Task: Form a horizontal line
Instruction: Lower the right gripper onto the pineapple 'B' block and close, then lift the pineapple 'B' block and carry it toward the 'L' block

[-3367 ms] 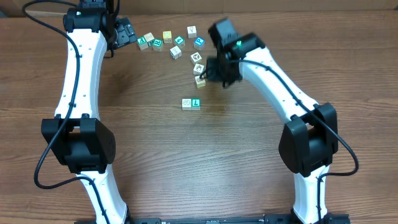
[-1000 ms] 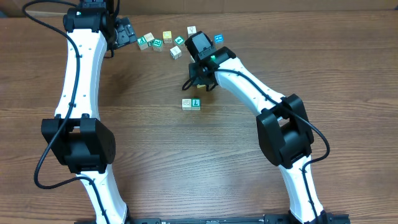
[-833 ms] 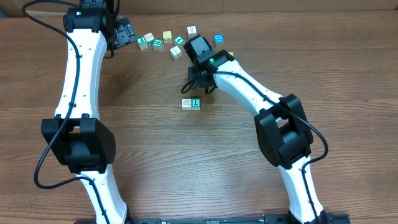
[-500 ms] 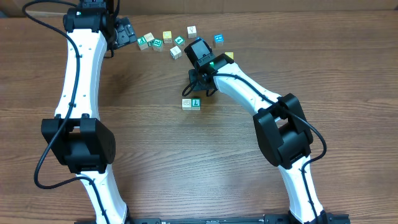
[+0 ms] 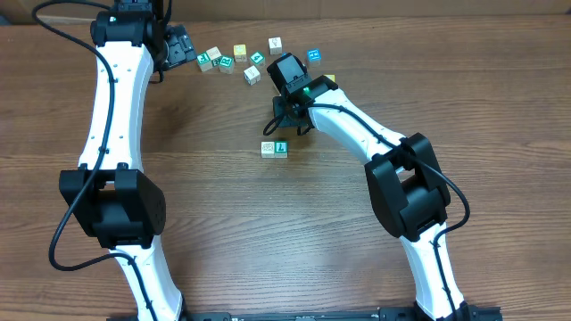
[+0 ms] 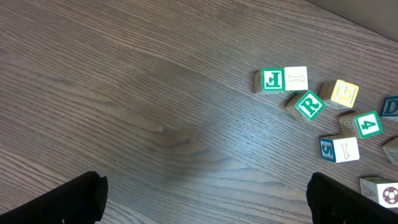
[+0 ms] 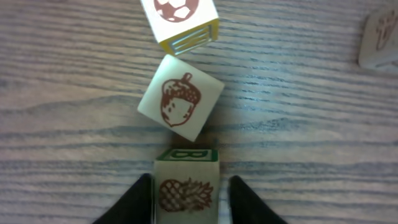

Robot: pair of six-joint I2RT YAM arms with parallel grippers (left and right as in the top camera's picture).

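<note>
Right gripper point(image 7: 186, 200): fingers sit close on both sides of the pineapple cube point(image 7: 186, 186); can't tell if it's actually clamped. Just ahead is the acorn cube point(image 7: 180, 98), rotated. Beyond that is the soccer-ball cube point(image 7: 180, 18). Horizontal line point(image 5: 274, 148): only two cubes so far, white and teal, touching, just behind this hand. Left gripper point(image 6: 205, 199): fingers spread wide, nothing held, loose cubes point(image 6: 311, 106) ahead to its right.
</note>
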